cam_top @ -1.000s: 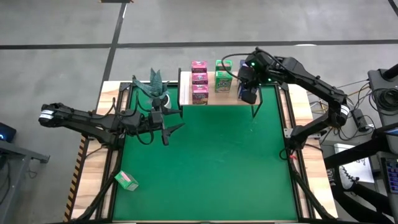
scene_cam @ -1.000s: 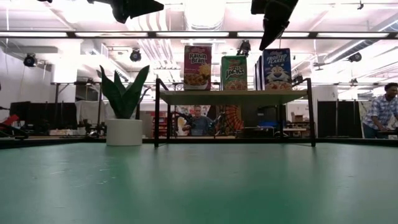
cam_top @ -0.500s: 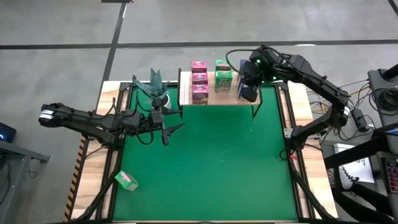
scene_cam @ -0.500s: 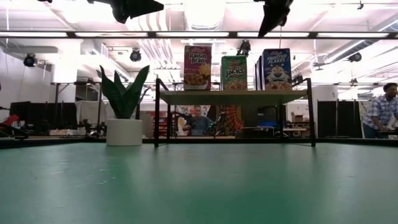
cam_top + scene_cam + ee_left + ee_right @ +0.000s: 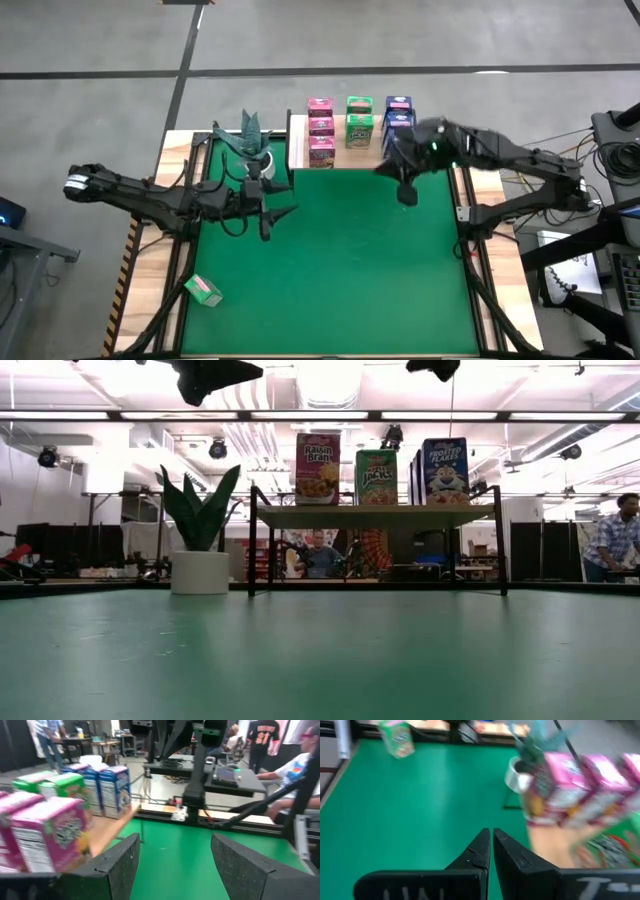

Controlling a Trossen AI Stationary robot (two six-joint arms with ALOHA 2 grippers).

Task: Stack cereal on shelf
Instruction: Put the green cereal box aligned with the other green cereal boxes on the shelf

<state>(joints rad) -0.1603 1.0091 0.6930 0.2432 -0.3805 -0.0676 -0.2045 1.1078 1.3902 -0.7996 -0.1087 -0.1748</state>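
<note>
The pale wooden shelf [image 5: 345, 158] stands at the mat's far edge. On it three pink cartons [image 5: 321, 128], green cartons [image 5: 359, 122] and blue cartons [image 5: 398, 112] stand upright in rows. In the low view their fronts show: pink [image 5: 317, 468], green [image 5: 376, 477], blue [image 5: 445, 470]. One more green carton [image 5: 203, 290] lies on the mat near its left near corner. My right gripper [image 5: 404, 193] hovers shut over the mat just in front of the shelf's right end, holding nothing [image 5: 491, 847]. My left gripper [image 5: 280, 218] hangs open over the mat's left part [image 5: 175, 855].
A potted green plant [image 5: 250, 143] stands left of the shelf, close to my left arm. The green mat [image 5: 340, 280] lies bare across its middle and right. Black rails run along both table sides. People are in the room behind the table.
My right gripper has drawn back from the blue cartons at the shelf's right end, moving up and toward the near edge, out over the mat. The blue cartons stay standing on the shelf and now show partly uncovered.
</note>
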